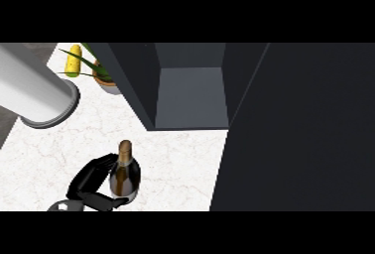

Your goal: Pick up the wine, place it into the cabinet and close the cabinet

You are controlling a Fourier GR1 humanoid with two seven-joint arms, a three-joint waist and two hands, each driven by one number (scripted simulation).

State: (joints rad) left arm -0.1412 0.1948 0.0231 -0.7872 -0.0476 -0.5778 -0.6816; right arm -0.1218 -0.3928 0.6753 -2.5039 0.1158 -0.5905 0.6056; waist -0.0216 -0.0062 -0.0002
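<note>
From my remote station I log the head view, working from its left side across. At far left a large pale grey cylinder (33, 89) lies across the upper corner of the white marbled counter (176, 149). Just right of it, near the counter's back edge, I see a yellow corn cob (73, 60) and beside that a potted plant (102, 74) with long green leaves in a terracotta pot.

Low in the view, left of centre, one black hand (92, 181) is curled round the body of the wine bottle (125, 173); fingers wrap its left side and the thumb crosses below its base. From the picture alone I cannot tell which hand it is. The bottle is dark with a gold-brown neck pointing toward the cabinet, and it sits over the counter, in front of the opening and apart from it.

Centre, the dark cabinet (190, 94) stands open, its grey interior visible. Its open door (300, 129) fills the right side as a dark panel
</note>
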